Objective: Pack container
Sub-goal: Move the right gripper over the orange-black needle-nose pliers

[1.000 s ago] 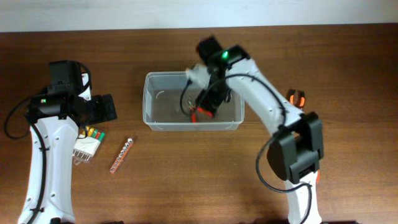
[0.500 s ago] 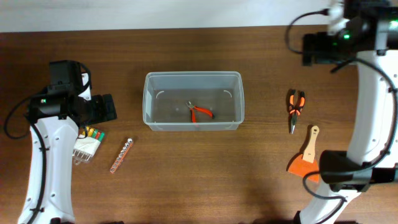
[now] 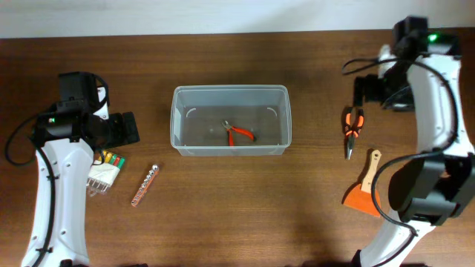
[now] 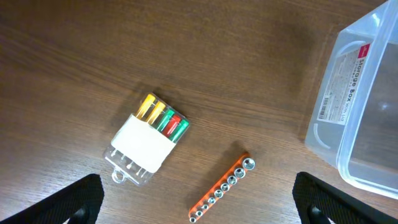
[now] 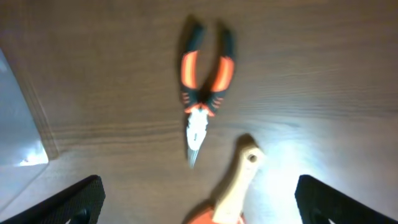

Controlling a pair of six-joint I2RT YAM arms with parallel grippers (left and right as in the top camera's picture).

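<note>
The clear plastic container (image 3: 230,90) stands mid-table with small red-handled cutters (image 3: 238,133) lying inside. My right gripper (image 3: 371,92) is open and empty, still moving, well above the orange-and-black pliers (image 3: 352,127), which also show in the right wrist view (image 5: 202,93). My left gripper (image 3: 125,127) is open and empty above an orange socket rail (image 4: 222,186) and a clear case of coloured bits (image 4: 149,140). The container's corner shows in the left wrist view (image 4: 367,93).
A scraper with a wooden handle and orange blade (image 3: 365,189) lies below the pliers; it also shows in the right wrist view (image 5: 233,186). The socket rail (image 3: 145,185) and bit case (image 3: 104,172) lie left of the container.
My right arm left the container, where the red cutters now lie, swung to the far right, then came down over the pliers. The left arm has not moved.
</note>
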